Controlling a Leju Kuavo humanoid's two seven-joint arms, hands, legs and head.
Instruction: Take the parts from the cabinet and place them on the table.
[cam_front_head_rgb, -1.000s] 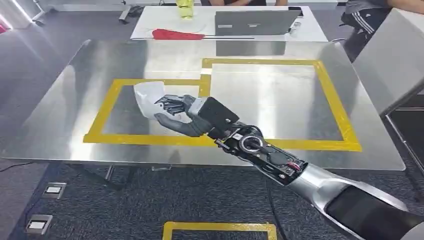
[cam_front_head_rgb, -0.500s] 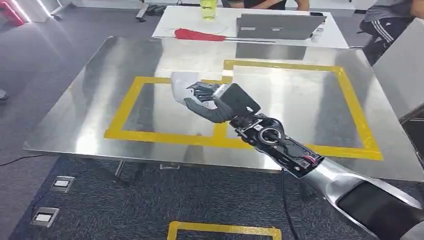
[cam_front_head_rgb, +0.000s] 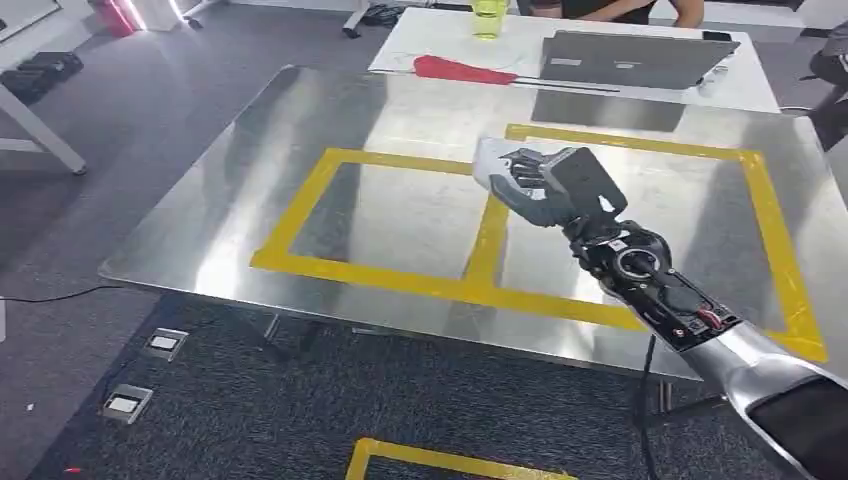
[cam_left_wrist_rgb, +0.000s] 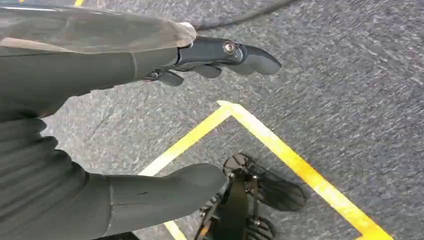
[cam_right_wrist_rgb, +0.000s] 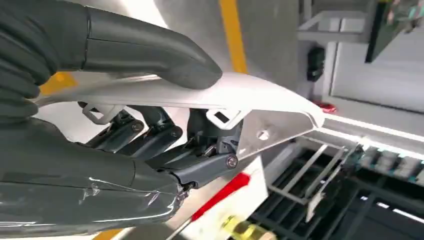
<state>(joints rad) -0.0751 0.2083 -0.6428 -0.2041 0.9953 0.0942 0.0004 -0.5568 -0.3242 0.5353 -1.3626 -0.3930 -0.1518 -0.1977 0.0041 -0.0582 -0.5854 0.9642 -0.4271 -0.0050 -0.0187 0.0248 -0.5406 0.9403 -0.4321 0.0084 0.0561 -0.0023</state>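
Observation:
My right hand (cam_front_head_rgb: 545, 185) grips a white plastic part (cam_front_head_rgb: 492, 160) and carries it above the steel table (cam_front_head_rgb: 300, 130), over the line between the two yellow-taped rectangles. In the right wrist view the thumb presses on the white part (cam_right_wrist_rgb: 235, 95) from one side and the dark fingers (cam_right_wrist_rgb: 165, 135) curl against its other side, by its small clips. My left hand (cam_left_wrist_rgb: 125, 120) hangs over grey carpet with its fingers apart and nothing in them.
Yellow tape (cam_front_head_rgb: 400, 280) marks two adjoining rectangles on the table. Behind it a white desk (cam_front_head_rgb: 440, 40) carries a laptop (cam_front_head_rgb: 625, 60), a red cloth (cam_front_head_rgb: 460, 70) and a green bottle (cam_front_head_rgb: 487, 15), with people seated there. Yellow tape (cam_front_head_rgb: 440, 462) also marks the carpet.
The whole picture has shifted, so the camera has turned left. My right hand has carried the white part from over the left rectangle to over the dividing tape line.

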